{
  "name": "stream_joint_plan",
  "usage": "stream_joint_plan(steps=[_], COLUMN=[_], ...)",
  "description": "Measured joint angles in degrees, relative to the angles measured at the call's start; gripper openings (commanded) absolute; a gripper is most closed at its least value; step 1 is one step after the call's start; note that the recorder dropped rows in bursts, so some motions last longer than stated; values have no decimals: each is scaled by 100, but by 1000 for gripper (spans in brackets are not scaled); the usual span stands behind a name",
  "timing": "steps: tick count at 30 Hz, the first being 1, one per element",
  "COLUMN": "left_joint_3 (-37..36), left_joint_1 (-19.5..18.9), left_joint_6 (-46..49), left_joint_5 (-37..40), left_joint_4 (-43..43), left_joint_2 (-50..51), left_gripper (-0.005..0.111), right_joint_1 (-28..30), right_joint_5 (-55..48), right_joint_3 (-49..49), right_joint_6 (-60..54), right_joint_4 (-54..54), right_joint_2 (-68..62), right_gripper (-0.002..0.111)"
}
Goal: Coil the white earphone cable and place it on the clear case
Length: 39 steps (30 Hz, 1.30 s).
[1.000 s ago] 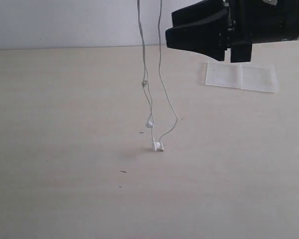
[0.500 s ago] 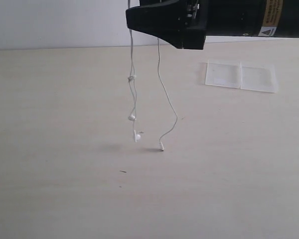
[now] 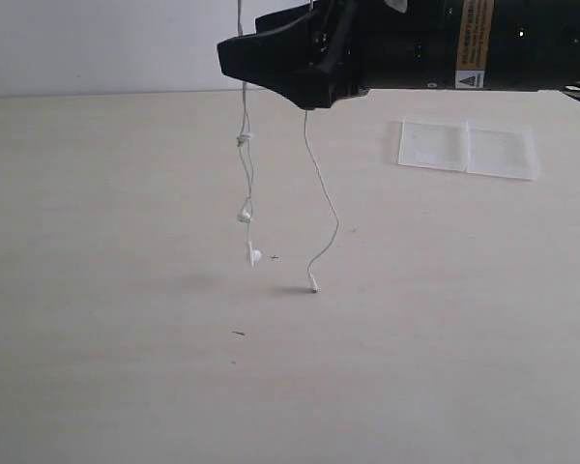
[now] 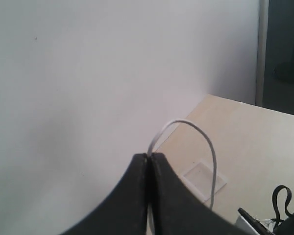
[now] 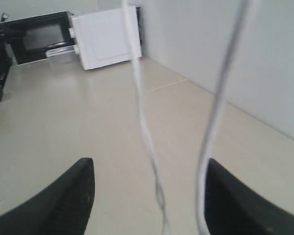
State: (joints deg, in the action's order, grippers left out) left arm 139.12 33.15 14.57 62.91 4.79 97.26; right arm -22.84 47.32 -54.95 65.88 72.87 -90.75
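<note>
The white earphone cable (image 3: 321,184) hangs with its long axis upright, doubled into two strands that run side by side from above the exterior view's top edge down toward the worktop (image 3: 116,387). The left tool (image 4: 149,156) is clenched on the cable, its two black fingers pressed together with the wire pinched between them and a short loop arching out beyond the tips. On the left strand a small knot (image 3: 242,140) sits partway down, and below it the two earbuds (image 3: 244,215) dangle one above the other, pointing down and clear of the surface. The right strand curves down to the plug end (image 3: 313,286), which points down and touches the worktop. The right tool (image 3: 261,58) reaches in from the right, pointing left, released, its fingers (image 5: 73,196) spread wide with both strands passing between them; whether either finger touches the wire cannot be told. The clear case (image 3: 467,147) lies flat on the worktop, well apart to the right, its two halves side by side.
</note>
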Motion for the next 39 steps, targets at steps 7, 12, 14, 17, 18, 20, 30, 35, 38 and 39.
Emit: stream_joint_plan(steps=[7, 12, 14, 17, 18, 20, 30, 35, 38, 39], left_joint_3=[0, 0, 0, 0, 0, 0, 0, 12, 12, 12], left_joint_1=[0, 0, 0, 0, 0, 0, 0, 0, 0, 0], left_joint_6=[-535, -779, -924, -1017, -1058, -1110, -1457, -1823, -1991, -2016], left_joint_5=[-5, -40, -40, -48, -48, -48, -160, -217, -242, -254], left_joint_4=[0, -216, -439, -559, -571, -572, -580, -811, -893, -907], left_joint_2=[0, 0, 0, 0, 0, 11, 155, 155, 155, 155], left_gripper=[0, 0, 0, 0, 0, 0, 0, 0, 0, 0], right_joint_1=[-233, -299, -312, -312, -312, -312, -312, -312, -312, -312], right_joint_5=[-751, -1106, -1106, -1106, -1106, -1091, -982, -977, -977, -993], right_joint_3=[0, 0, 0, 0, 0, 0, 0, 0, 0, 0], right_joint_6=[405, 675, 829, 950, 991, 1060, 1226, 1226, 1226, 1226], right_joint_4=[-449, -222, -110, -77, -77, -77, -164, -172, -197, -225], right_joint_2=[0, -2, -2, -2, -2, -2, -2, -2, -2, -2], right_gripper=[60, 59, 59, 59, 59, 59, 70, 70, 70, 70])
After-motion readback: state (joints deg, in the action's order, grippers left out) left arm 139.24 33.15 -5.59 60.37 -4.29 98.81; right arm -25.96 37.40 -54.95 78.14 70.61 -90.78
